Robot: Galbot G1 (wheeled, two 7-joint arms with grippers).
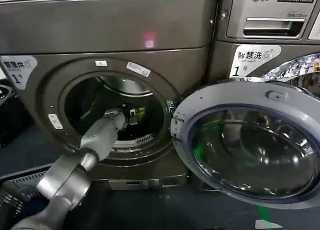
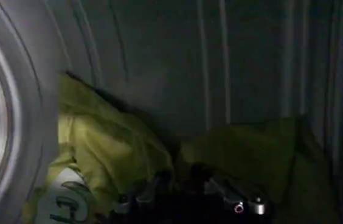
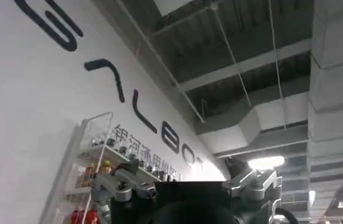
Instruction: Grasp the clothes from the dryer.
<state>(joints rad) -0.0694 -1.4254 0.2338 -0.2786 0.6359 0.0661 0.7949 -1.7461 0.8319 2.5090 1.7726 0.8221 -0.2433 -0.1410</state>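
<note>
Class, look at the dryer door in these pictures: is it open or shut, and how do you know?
Open. The door is swung wide to the side of the dryer, leaving the round port uncovered, and the left gripper reaches through it into the drum.

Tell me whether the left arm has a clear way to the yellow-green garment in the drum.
Probably yes: the dryer door hangs open, the left gripper is already inside the round port, and the yellow-green fabric garment lies just ahead, unobstructed.

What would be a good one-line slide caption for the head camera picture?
Left end effector reaching through the dryer port toward the yellow-green clothes, door swung open.
</note>
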